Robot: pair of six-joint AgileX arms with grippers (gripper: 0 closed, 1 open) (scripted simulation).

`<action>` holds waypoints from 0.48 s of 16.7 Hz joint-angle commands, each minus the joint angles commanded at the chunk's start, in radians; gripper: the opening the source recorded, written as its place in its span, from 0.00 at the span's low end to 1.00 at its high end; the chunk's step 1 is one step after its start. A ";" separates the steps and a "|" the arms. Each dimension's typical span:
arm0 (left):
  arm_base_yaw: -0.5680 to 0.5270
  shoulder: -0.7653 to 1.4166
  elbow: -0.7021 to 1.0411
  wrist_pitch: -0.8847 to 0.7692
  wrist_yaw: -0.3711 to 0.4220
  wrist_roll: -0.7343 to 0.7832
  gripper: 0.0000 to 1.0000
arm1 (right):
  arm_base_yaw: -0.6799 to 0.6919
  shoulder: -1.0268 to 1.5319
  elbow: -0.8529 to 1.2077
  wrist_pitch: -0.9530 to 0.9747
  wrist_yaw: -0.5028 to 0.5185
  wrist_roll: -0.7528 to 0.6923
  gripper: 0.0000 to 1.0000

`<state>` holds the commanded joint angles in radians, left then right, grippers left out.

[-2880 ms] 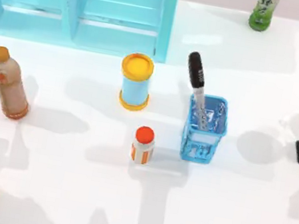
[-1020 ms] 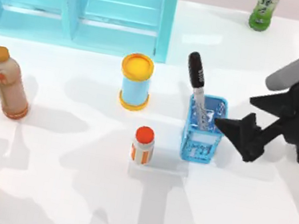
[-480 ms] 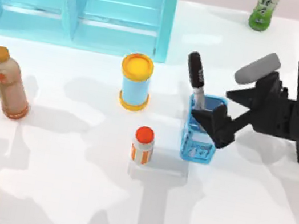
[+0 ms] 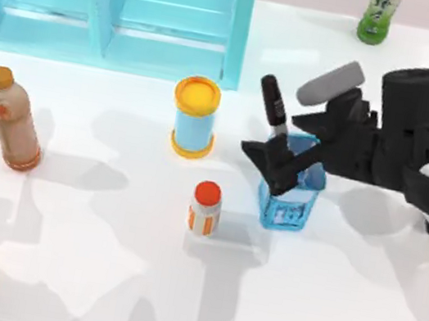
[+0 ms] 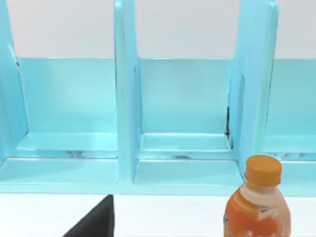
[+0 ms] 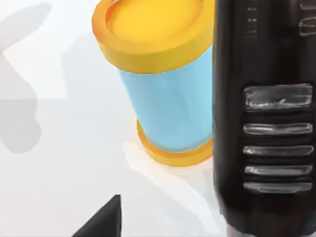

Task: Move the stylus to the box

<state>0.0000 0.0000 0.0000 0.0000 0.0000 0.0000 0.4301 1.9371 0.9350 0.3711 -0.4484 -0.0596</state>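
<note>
The top camera looks down at a slant on the white table [image 4: 95, 272], the left wrist camera faces the blue box [image 5: 182, 123] level and from some way back, and the right wrist camera sits close against the yellow-capped can [image 6: 163, 89], shared with the overhead view.

Stylus [image 4: 272, 104] shaft behind the right gripper [image 4: 281, 157]; jaws' grip on it unclear
</note>
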 joint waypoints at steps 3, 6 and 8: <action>0.000 0.000 0.000 0.000 0.000 0.000 1.00 | 0.000 0.000 0.000 0.000 0.000 0.000 0.92; 0.000 0.000 0.000 0.000 0.000 0.000 1.00 | 0.000 0.000 0.000 0.000 0.000 0.000 0.70; 0.000 0.000 0.000 0.000 0.000 0.000 1.00 | 0.000 0.000 0.000 0.000 0.000 0.000 0.55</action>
<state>0.0000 0.0000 0.0000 0.0000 0.0000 0.0000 0.4301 1.9371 0.9350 0.3711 -0.4484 -0.0596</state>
